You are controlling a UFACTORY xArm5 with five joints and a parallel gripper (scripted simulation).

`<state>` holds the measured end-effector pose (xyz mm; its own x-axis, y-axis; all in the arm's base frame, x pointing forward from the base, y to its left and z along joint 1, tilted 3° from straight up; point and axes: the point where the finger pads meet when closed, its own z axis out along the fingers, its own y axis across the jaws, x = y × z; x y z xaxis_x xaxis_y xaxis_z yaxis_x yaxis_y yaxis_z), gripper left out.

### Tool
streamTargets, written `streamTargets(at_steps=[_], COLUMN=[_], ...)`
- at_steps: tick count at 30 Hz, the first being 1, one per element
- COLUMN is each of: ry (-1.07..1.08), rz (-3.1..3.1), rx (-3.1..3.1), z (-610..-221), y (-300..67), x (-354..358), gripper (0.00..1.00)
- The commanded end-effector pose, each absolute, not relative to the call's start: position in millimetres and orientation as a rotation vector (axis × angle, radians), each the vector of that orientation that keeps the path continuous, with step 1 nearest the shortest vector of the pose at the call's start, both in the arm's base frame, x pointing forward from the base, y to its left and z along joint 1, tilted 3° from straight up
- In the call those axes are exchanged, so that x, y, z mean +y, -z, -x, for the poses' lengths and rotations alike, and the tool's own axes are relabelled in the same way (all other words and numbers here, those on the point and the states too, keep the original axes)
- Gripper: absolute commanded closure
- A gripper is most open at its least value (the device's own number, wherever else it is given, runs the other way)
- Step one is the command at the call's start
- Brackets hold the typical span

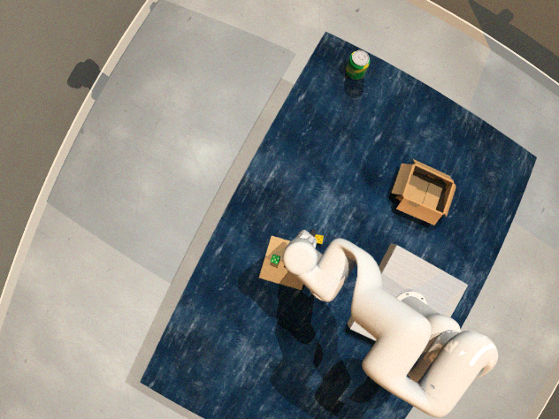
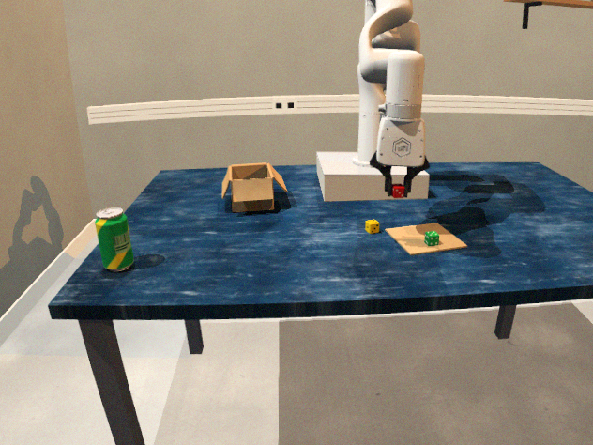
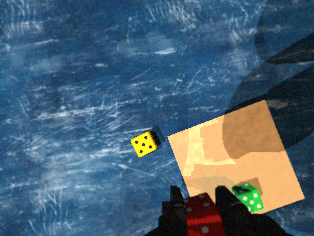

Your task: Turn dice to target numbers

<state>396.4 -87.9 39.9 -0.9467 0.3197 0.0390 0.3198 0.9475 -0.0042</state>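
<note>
We see the claw [image 2: 398, 184] clamped on the red die [image 2: 398, 191], held above the bench [image 2: 239, 268]. Green die [image 2: 431, 237] sits on the mat [image 2: 406, 239]; yellow die [image 2: 372, 225] beside it.

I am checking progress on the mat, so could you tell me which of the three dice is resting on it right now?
The green die alone sits on the tan mat. The yellow die lies beside it on the blue table top, and the red die is held aloft in the gripper.

From the top view, the arm's wrist [image 1: 302, 257] hides the red die and gripper. In the wrist view, the frame's lower edge cuts off the red die [image 3: 203, 216]. The green die [image 2: 431, 237] pips are too small to count in the exterior view.
</note>
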Motion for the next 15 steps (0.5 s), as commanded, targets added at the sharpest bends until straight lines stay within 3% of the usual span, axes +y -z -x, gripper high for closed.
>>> streamTargets(at_steps=[1,15], ry=[0.007,0.017], rz=[0.25,-0.392], rx=[-3.097,-3.084], z=[-397.1,-395.4], y=[-41.3,-41.9], x=[-84.9,-76.1], gripper=[0.79,0.79])
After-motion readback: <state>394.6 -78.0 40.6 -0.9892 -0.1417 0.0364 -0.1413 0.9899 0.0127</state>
